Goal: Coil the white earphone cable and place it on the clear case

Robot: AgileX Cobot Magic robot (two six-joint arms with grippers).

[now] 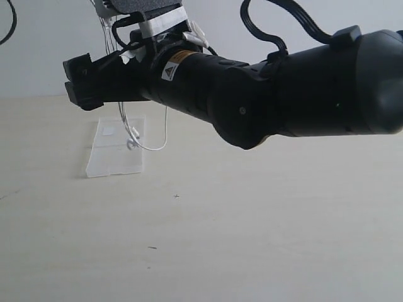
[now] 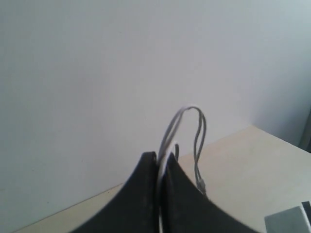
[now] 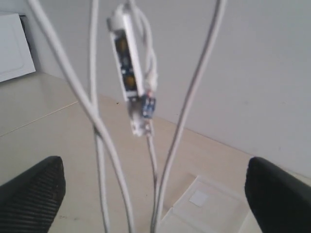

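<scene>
You are seeing the white earphone cable (image 1: 165, 129) hanging in loose strands above the table (image 1: 252, 239), its lowest loop and an earbud (image 1: 132, 142) dangling at the clear case (image 1: 116, 160). Its slim remote (image 3: 127, 63) is hanging upright among the strands. The case is lying flat, transparent, creased across the middle.

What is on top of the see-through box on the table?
The white earphone cable dangles over the clear case; whether its low end rests there cannot be told. A small whitish patch shows near one corner.
</scene>
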